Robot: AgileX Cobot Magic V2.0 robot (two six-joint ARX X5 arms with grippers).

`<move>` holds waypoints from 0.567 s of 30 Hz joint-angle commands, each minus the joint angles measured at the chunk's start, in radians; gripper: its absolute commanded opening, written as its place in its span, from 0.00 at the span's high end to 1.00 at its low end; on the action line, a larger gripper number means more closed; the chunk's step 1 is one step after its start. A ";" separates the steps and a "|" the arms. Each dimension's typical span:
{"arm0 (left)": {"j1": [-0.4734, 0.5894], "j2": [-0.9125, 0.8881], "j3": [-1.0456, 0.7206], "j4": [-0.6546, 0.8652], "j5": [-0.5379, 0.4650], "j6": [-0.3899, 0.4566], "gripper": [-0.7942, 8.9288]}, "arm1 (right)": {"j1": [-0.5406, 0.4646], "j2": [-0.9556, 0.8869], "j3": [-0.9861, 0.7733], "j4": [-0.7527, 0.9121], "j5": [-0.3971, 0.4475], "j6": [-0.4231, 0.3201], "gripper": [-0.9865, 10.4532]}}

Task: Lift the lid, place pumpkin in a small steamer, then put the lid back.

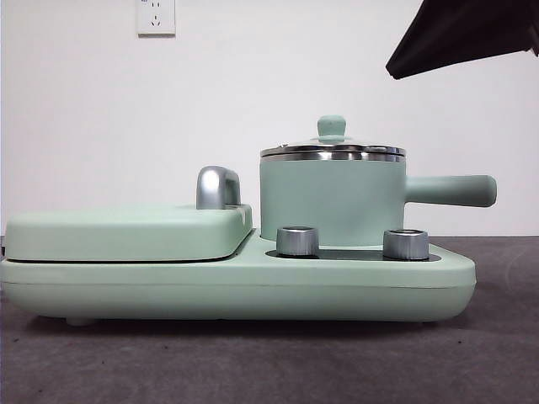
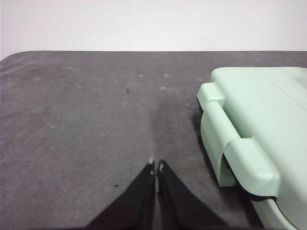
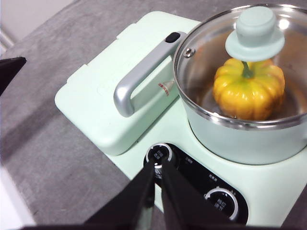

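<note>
The small steamer (image 1: 333, 200) stands on the right half of the appliance base, its long handle (image 1: 450, 190) pointing right. The glass lid (image 1: 333, 150) sits on its rim, mint knob (image 1: 331, 127) on top. In the right wrist view the lid (image 3: 201, 62) covers the pot (image 3: 249, 139) and the yellow-orange pumpkin (image 3: 248, 90) lies inside under the glass. My right gripper (image 3: 158, 165) is shut and empty, above the base's front knobs; a dark arm part (image 1: 459, 34) shows at the top right of the front view. My left gripper (image 2: 156, 164) is shut and empty over bare table, left of the appliance.
The flat mint-green grill cover (image 1: 126, 231) with a steel handle (image 1: 217, 187) fills the left half of the appliance base (image 1: 236, 290). Two steel knobs (image 1: 297, 241) (image 1: 405, 244) stand in front of the pot. The grey table mat (image 2: 86, 120) stretches left of the appliance.
</note>
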 commanded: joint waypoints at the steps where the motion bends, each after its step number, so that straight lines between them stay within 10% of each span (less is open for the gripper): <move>1: 0.002 -0.001 -0.020 0.013 0.000 0.004 0.91 | 0.006 0.003 0.003 0.028 0.011 -0.024 0.90; 10: 0.002 -0.001 -0.020 0.013 0.000 0.004 0.91 | -0.067 -0.179 -0.086 0.043 0.211 -0.247 0.90; 17: 0.002 -0.001 -0.020 0.014 0.000 0.004 0.91 | -0.226 -0.479 -0.377 0.191 0.211 -0.252 0.90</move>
